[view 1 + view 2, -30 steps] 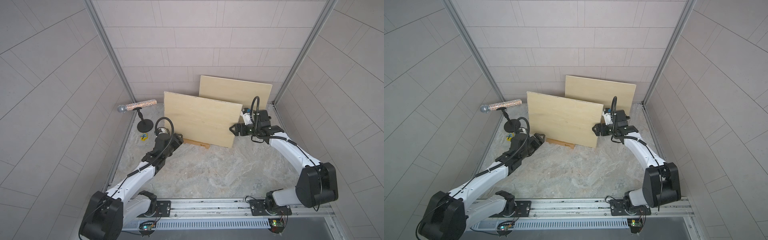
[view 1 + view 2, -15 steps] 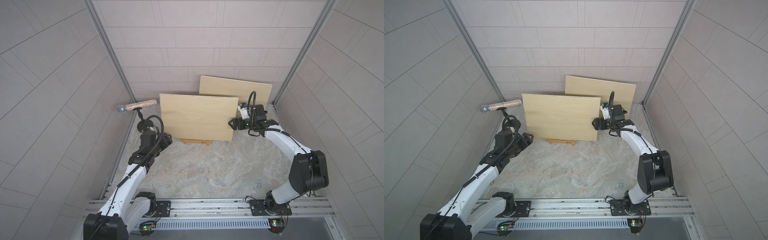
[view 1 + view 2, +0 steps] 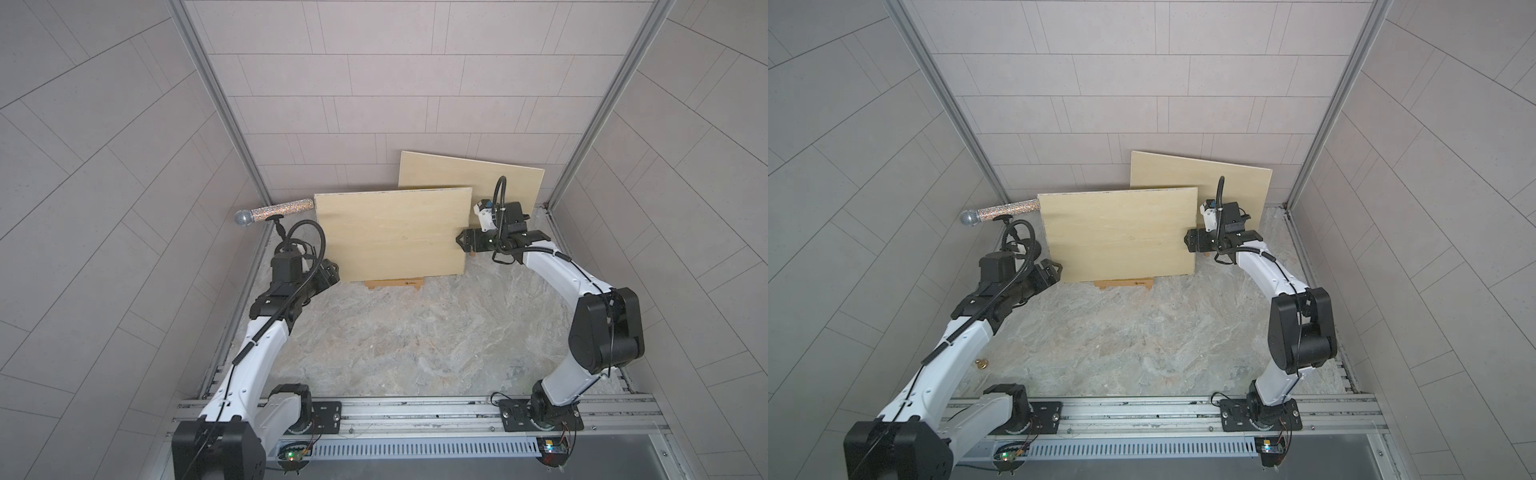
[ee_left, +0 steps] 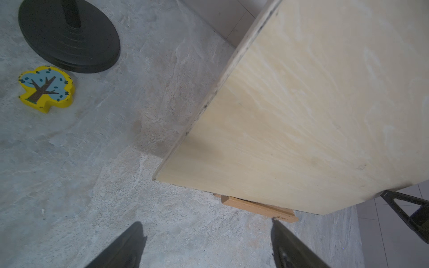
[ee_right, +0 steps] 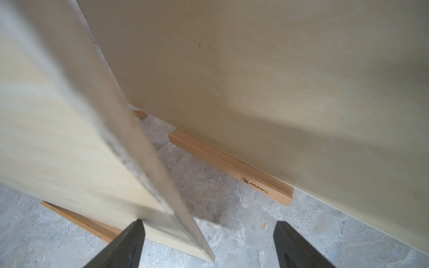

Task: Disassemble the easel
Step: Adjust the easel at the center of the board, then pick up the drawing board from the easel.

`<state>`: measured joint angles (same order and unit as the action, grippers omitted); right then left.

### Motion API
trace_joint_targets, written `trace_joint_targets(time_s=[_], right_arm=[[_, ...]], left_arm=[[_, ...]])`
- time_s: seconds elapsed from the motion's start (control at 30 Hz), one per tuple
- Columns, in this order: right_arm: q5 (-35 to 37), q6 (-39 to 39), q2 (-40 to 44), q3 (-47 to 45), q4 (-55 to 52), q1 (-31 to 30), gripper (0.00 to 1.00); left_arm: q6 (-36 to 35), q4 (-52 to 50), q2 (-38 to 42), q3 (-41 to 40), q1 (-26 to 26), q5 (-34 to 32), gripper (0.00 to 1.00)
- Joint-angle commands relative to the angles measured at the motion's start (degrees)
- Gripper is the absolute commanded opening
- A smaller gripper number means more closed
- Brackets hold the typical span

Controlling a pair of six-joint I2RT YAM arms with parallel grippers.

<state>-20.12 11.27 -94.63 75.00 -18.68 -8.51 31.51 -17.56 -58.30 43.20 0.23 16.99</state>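
**Top views.** The front board (image 3: pixel 390 235) stands upright at 12 o'clock of the work surface (image 3: pixel 395 353), its lower edge seated on the front ledge (image 3: pixel 395 284) of the easel. The rear board (image 3: pixel 490 174) leans on the back wall toward 1 o'clock. The left gripper (image 3: pixel 332 272) sits at 10 o'clock, just beside the front board's lower corner. The right gripper (image 3: pixel 463 241) is at 2 o'clock, at that board's side edge. A microphone (image 3: pixel 270 211) on its stand occupies 11 o'clock. A small brass-coloured piece (image 3: pixel 982 364) lies at 8 o'clock; what it is cannot be told.

**Left wrist view.** The left gripper (image 4: pixel 206 224) has its jaws wide apart and empty, with the board corner and front ledge (image 4: pixel 257 207) ahead. The stand base (image 4: pixel 69 39) and a tree-shaped piece (image 4: pixel 46 89) lie apart from the board.

**Right wrist view.** The right gripper (image 5: pixel 209 222) has its jaws apart, straddling the front board's edge (image 5: pixel 139 162); no clamp is evident. The rear board (image 5: pixel 278 81) rests on its own rear ledge (image 5: pixel 232 167).

**Assessment.** Disassembly looks barely begun, since both boards remain on their ledges. Lifting each board off and separating the supports appear outstanding.

**Containers.** None seen.
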Motion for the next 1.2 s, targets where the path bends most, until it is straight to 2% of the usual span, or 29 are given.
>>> trace_joint_targets(time_s=[0.0, 0.1, 0.2, 0.3, 0.43, 0.73, 0.93, 1.07, 1.17], right_arm=[[1.4, 0.8, 2.1, 0.4, -2.3, 0.2, 0.92], [1.5, 2.2, 5.8, -1.6, -4.0, 0.3, 0.93], [0.2, 4.6, 9.3, -4.0, -6.1, 0.1, 0.93], [-1.0, 5.4, 12.3, -6.1, -7.7, -1.0, 0.93], [-2.0, 6.0, 15.7, -8.7, -9.8, -2.3, 0.94], [-6.4, 7.9, 21.5, -13.5, -11.9, -3.0, 0.94], [-12.4, 7.5, 22.9, -18.5, -8.0, -3.0, 0.94], [-15.6, 9.0, 22.5, -22.1, -2.6, -3.1, 0.99], [-16.9, 10.7, 22.2, -24.2, 1.9, -3.2, 1.00]], left_arm=[[-4.6, -1.4, -0.2, 3.1, 2.4, 2.0, 0.90], [-7.8, -0.6, -2.7, 5.8, 5.7, 5.7, 0.91], [-9.4, 2.8, -7.8, 9.3, 10.4, 13.5, 0.93], [-12.4, 5.1, -12.2, 13.1, 12.7, 20.2, 0.94], [-18.0, 3.5, -17.7, 18.7, 13.0, 26.9, 0.94], [-24.5, 4.8, -27.5, 26.3, 14.6, 36.6, 0.90], [-30.4, 5.2, -31.6, 27.3, 16.4, 43.4, 0.85], [-29.8, 8.2, -34.1, 26.7, 16.4, 47.6, 0.82], [-26.2, 13.6, -35.0, 25.1, 16.4, 48.9, 0.82]])
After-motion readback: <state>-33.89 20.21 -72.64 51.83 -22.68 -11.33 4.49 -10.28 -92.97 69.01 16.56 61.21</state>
